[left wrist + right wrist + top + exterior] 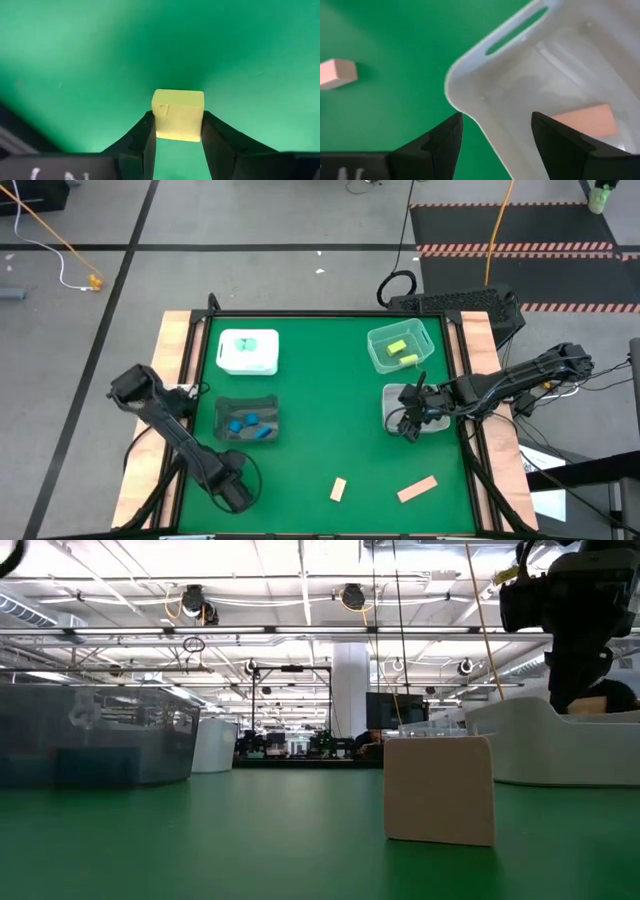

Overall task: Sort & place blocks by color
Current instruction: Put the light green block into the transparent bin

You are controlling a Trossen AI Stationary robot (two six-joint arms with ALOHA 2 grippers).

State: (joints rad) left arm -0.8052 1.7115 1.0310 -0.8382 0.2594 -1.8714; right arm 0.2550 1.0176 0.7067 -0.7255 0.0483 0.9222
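Note:
A yellow-green block [178, 114] sits between the fingers of my left gripper [177, 135], which points down near the table's near-left corner [235, 495] and is shut on it; the high view hides the block under the gripper. My right gripper [410, 423] hangs open over the corner of the white tray [485, 75] at the right, which holds a peach block [582, 120]. Two tan-peach blocks [338, 489] [417, 489] lie flat on the green mat near the front; the low view shows one of them [438, 790] close up. My left gripper pinches the yellow-green block by two opposite side faces [160, 125], one finger on each. The fingers come from above, pointing steeply down. The block stays level, top face up, right at the green mat; whether it has left the mat I cannot tell.
A white tray [248, 352] with a teal block stands far left. A clear tray [400, 345] with yellow-green blocks stands far right. A grey tray [247, 420] with blue blocks stands beside the left arm. Bare green mat lies in the middle.

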